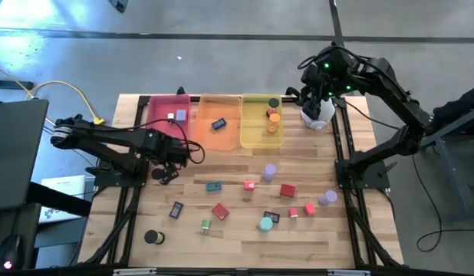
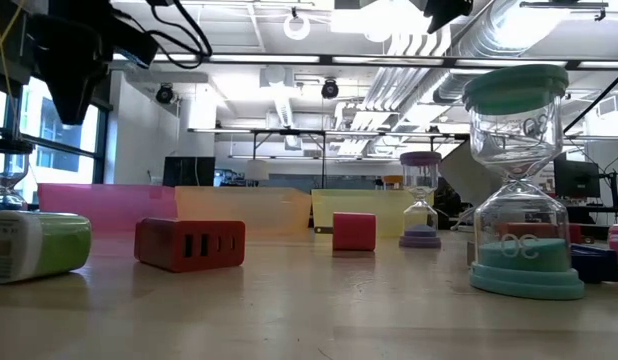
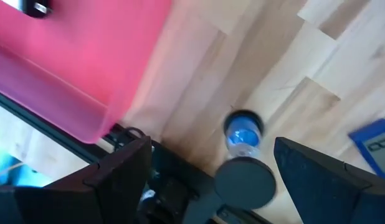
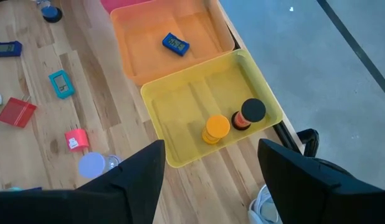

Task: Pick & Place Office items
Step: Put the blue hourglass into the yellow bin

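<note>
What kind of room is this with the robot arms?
Probably a lab or workshop. The low view shows bare ceiling pipes and strip lights; the high view shows a concrete floor around the wooden table, with cables on it.

You have three translucent trays: pink tray [image 1: 162, 107], orange tray [image 1: 219, 109], yellow tray [image 1: 256, 123]. Your yellow one holds an orange cylinder [image 4: 217, 128] and a black-capped one [image 4: 250, 113]; the orange holds a blue rectangle [image 4: 175, 44].

Bare desk [image 1: 321, 234] lies open along the frame's lower edge and lower right. The middle is crowded with scattered office items [image 1: 287, 189]. Three trays [image 1: 219, 121] wall off the upper centre, a white device [image 1: 317, 115] at upper right.
</note>
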`<action>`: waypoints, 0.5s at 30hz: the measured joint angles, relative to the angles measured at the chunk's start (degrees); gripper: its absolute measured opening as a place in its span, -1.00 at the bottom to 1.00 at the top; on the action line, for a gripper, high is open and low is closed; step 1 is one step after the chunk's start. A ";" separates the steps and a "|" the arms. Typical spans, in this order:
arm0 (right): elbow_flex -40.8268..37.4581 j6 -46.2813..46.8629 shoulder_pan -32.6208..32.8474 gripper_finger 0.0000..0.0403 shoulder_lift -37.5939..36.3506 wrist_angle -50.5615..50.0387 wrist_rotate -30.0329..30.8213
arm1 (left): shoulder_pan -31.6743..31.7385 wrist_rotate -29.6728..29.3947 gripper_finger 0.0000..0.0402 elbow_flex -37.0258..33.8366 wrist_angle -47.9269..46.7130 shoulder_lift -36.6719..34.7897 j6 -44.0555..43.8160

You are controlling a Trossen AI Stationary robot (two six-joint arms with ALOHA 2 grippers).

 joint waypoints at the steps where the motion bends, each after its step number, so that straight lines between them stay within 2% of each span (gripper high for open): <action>1: 0.00 0.02 -0.01 0.22 0.00 0.00 0.00 | -0.27 -0.52 0.65 0.00 0.00 0.00 0.01; 3: 0.00 0.00 0.01 0.22 0.00 0.00 0.00 | -0.66 0.02 0.65 0.00 0.02 0.00 -0.89; 9: 0.00 0.00 0.01 0.22 0.00 -0.02 0.01 | -0.41 7.30 0.65 0.02 -0.13 0.26 0.17; 15: 0.00 0.00 -0.01 0.22 0.00 -0.02 0.00 | -0.15 7.29 0.65 0.00 -0.96 3.05 2.58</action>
